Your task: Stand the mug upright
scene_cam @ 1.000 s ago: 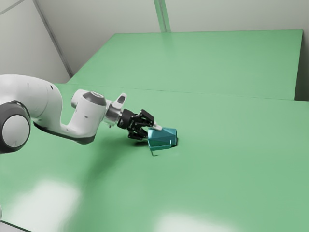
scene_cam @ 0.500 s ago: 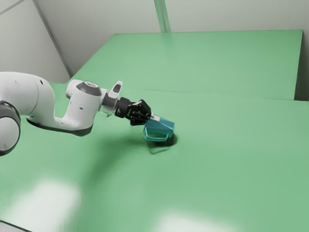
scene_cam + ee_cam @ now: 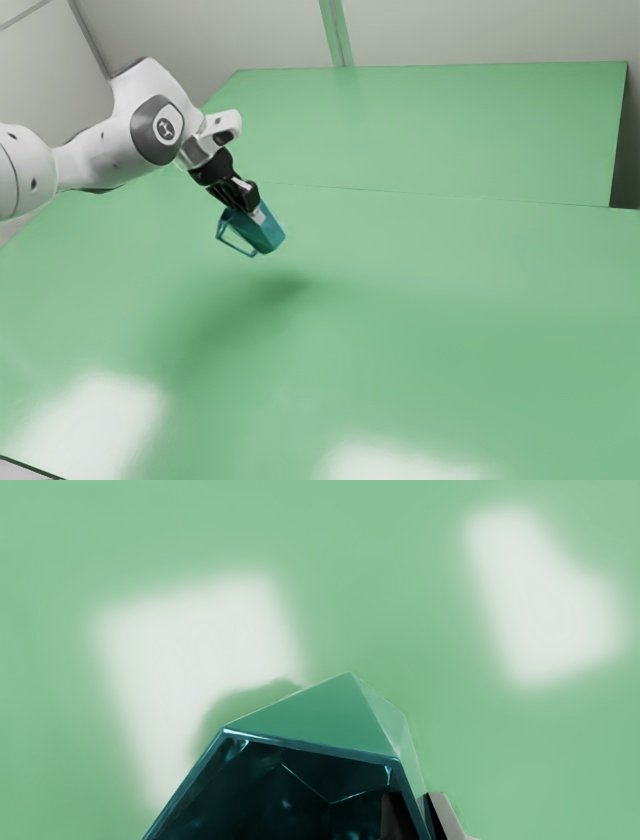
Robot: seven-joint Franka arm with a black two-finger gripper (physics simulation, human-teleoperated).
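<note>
- Mug (image 3: 268, 234): one, teal, faceted, glossy. Held in the air above the table (image 3: 450, 310), tilted; mouth up toward the gripper, base pointing down and toward the exterior view's right. Not upright on the table.
- Handle (image 3: 234, 240): angular, teal, on the mug's side toward the exterior view's left.
- Gripper (image 3: 258, 213): black, two-fingered, clamped on the mug's wall near the mouth; angled downward.
- Fingers (image 3: 444, 812): one inside the mug, one outside, the wall pinched between them, as the wrist view gives it. The outer one pale on its outward face, dark toward the mug.
- Rim (image 3: 310, 746): angular, with straight edges and plain corners; interior dark, with creases where its facets meet.
- Arm (image 3: 115, 150): white with dark grey trim, entering from the exterior view's left and bending down to the gripper.
- Shadow (image 3: 285, 286): soft, dark green, on the table below the mug and apart from it in the exterior view.
- Table: green, smooth, with bright patches (image 3: 95, 420) of light on its surface.
- Wall (image 3: 200, 40): pale grey, behind the table, with a green upright strip (image 3: 337, 32).
</note>
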